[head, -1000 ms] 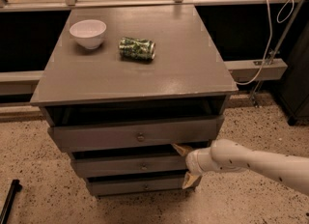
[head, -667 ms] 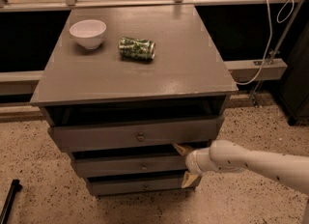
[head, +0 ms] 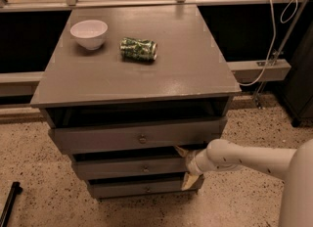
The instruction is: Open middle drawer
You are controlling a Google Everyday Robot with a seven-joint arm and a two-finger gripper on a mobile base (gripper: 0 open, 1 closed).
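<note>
Work centres on the middle drawer [head: 122, 168] of a grey three-drawer cabinet [head: 146, 77], where the robot's gripper [head: 186, 166] sits at the right end of the drawer front, well to the side of its small round knob [head: 145, 169]. The tan fingers [head: 189, 181] are spread wide, one at the front's top edge and the other at its lower edge, so the jaws straddle the panel. They do not yet pinch the wood. The white arm [head: 244, 158] reaches in low from the right.

The middle drawer lies between the top drawer [head: 98, 140], which stands pulled out with a dark gap above it, and the bottom drawer [head: 122, 190]. It appears only slightly out, so the step in hand looks like securing a hold on the front's end, with most of the pull to come. The next move calls for a firm squeeze, then a straight draw toward the camera, kept level so the off-centre grip does not skew the drawer.

On the cabinet top a white bowl [head: 89, 33] stands near a crushed green can [head: 139, 49] lying on its side. The can's printed pattern shows no readable brand, and no other writing is legible.
</note>
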